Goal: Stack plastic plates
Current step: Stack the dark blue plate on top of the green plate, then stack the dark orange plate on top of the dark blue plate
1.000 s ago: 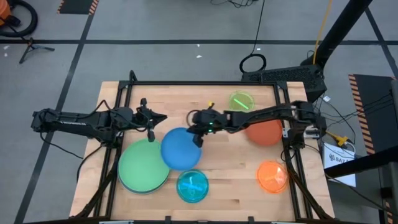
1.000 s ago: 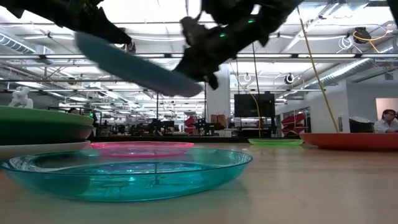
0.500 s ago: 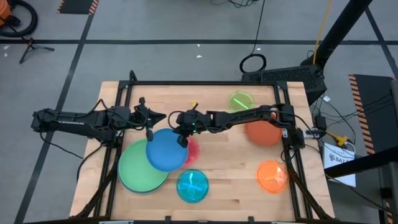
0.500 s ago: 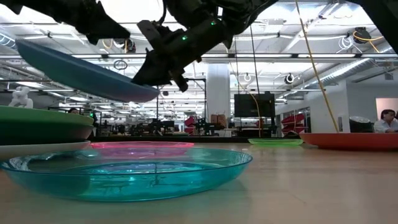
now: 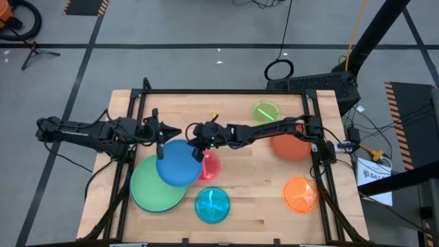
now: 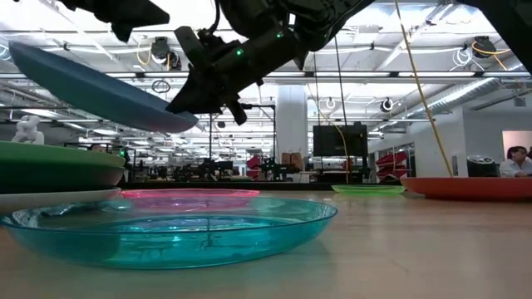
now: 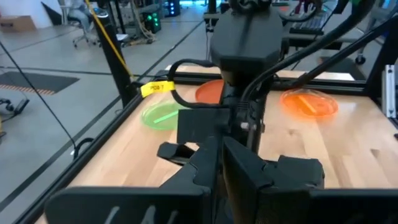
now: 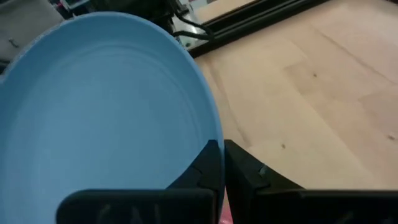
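A wooden counter (image 5: 247, 185) stands on a grey floor (image 5: 171, 27), and a person (image 6: 519, 160) sits far behind.

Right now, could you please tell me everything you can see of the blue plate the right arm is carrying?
The blue plate is round, opaque, smooth plastic with a shallow well and raised rim. The right gripper pinches its rim, holding it tilted in the air, low edge at the gripper. From above it overlaps the light green plate and part of the pink plate. The left gripper hovers by its far edge.

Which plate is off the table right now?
The medium blue plate, tilted in the right claw over the green stack; all the others lie flat.
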Controlling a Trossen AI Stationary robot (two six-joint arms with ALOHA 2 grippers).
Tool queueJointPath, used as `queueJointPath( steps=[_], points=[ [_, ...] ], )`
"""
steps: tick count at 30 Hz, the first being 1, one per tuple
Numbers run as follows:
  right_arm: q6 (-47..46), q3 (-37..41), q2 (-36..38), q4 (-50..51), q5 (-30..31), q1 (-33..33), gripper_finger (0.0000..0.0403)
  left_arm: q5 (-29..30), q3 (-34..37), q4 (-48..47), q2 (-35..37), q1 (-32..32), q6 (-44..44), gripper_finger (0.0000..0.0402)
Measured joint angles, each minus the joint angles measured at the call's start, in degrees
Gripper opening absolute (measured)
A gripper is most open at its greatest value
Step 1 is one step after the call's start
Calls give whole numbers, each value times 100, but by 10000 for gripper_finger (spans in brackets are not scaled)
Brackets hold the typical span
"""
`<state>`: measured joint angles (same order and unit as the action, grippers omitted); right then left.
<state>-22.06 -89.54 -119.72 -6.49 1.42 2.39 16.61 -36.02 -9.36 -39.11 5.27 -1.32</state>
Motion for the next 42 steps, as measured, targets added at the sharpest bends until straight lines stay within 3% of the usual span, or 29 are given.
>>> queueJointPath(
  steps=[11, 19, 32, 42],
  points=[
    [165, -8, -360, -934, 63, -332, 3, 0, -9, -19, 24, 86, 67, 31],
    [323, -2, -431, -989, 311, -410, 6, 0, -9, -31, 26, 152, 74, 30],
    [174, -2, -431, -965, 327, -413, 102, 0, -9, -31, 26, 169, 33, 31],
    [172, -2, -431, -957, 303, -413, 123, 0, -9, -134, 24, 169, 9, 31]
  ],
)
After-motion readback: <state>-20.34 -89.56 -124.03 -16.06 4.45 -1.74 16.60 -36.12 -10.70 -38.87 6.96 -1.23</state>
